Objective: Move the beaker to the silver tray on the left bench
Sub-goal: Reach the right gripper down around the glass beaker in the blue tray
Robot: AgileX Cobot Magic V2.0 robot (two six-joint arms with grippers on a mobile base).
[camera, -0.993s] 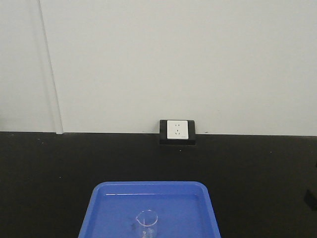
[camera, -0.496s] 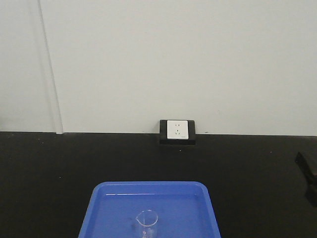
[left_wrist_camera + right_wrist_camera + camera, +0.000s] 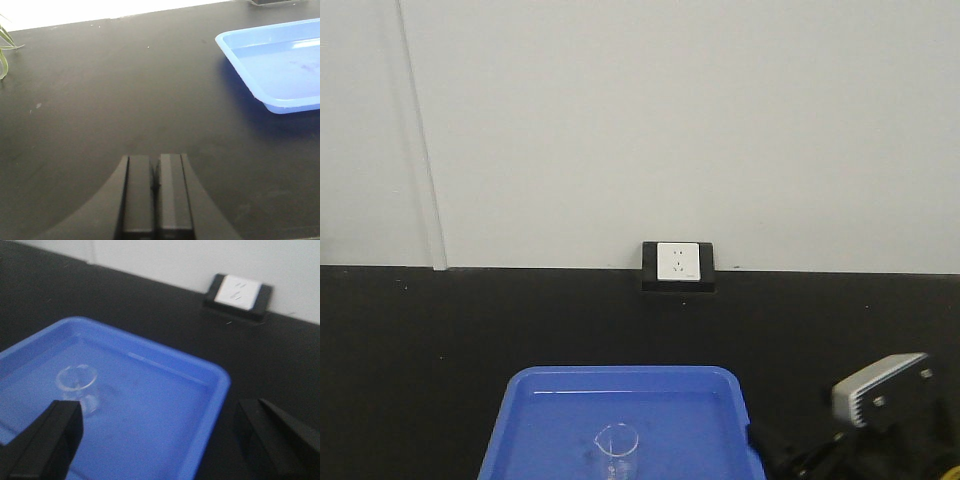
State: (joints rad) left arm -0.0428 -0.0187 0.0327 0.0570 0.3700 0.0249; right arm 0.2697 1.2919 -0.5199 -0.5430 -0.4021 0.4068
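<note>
The beaker (image 3: 617, 450) is a small clear glass cylinder standing upright inside the blue plastic tray (image 3: 520, 400). In the right wrist view the beaker (image 3: 77, 387) stands just beyond my left fingertip (image 3: 47, 437). My right gripper (image 3: 160, 440) is open and empty, with its jaws spread wide over the tray's right part (image 3: 215, 390). Its arm (image 3: 885, 395) shows at the lower right of the front view. My left gripper (image 3: 155, 187) is shut and empty, low over the black worktop (image 3: 125, 100), left of the tray (image 3: 270, 75). The silver tray is out of view.
A white wall socket in a black frame (image 3: 678, 264) sits at the back of the worktop and also shows in the right wrist view (image 3: 240, 292). A white wall rises behind. Green plant leaves (image 3: 4, 50) reach in at the far left of the left wrist view.
My right arm has come into the front view from the right edge and moved left, to beside the blue tray. The beaker and tray have not moved.
</note>
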